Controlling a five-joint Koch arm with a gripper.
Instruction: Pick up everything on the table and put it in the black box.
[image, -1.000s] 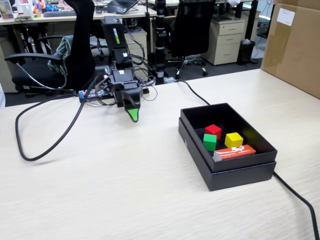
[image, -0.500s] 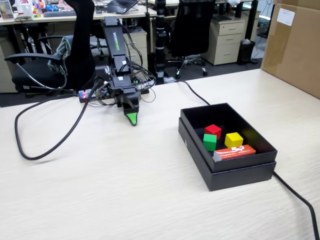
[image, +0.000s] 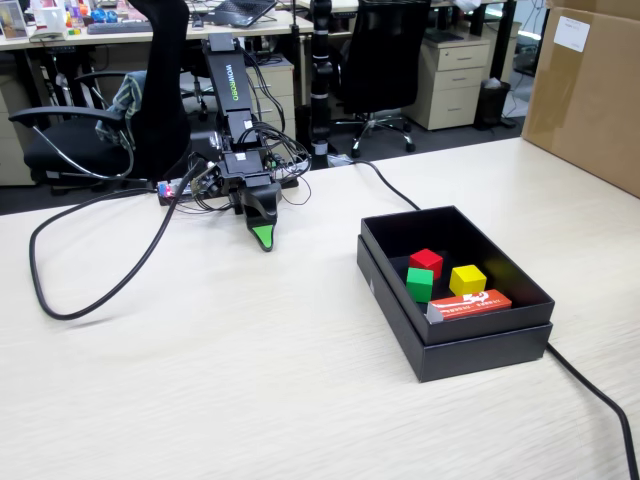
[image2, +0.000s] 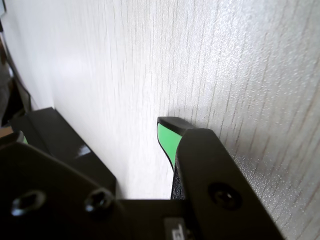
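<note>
Table: the light wood-grain table (image: 250, 380) fills the lower half of the fixed view, and I see nothing loose left on it apart from cables.
Black box: the black box (image: 480, 345) sits at centre right of the fixed view, well apart from the arm.
Green cube: the green cube (image: 420, 284) lies inside the box, just beside the red cube (image: 426, 262) and near the yellow cube (image: 467, 280), with a red-and-white packet (image: 470, 304) along the box's near wall.
How it handles: I judge the green cube light, stiff and smooth-sided, not fragile. The sound hold would be across two opposite flat faces, squarely, so it cannot twist out.
Progress: going by how things lie, I'd say the cube's part of the job is done.
Gripper: the gripper (image: 263, 236) hangs left of centre, tip down close to the table, and holds nothing. Only one green-faced tip shows in either view, so I cannot tell how far the jaws stand apart.
Fixed view alone: the box's contents, the arm's folded pose, and the brown carton (image: 590, 90) at upper right.
Wrist view alone: the gripper (image2: 172, 137) close up over bare wood grain, with a corner of the box (image2: 60, 145) at left.
</note>
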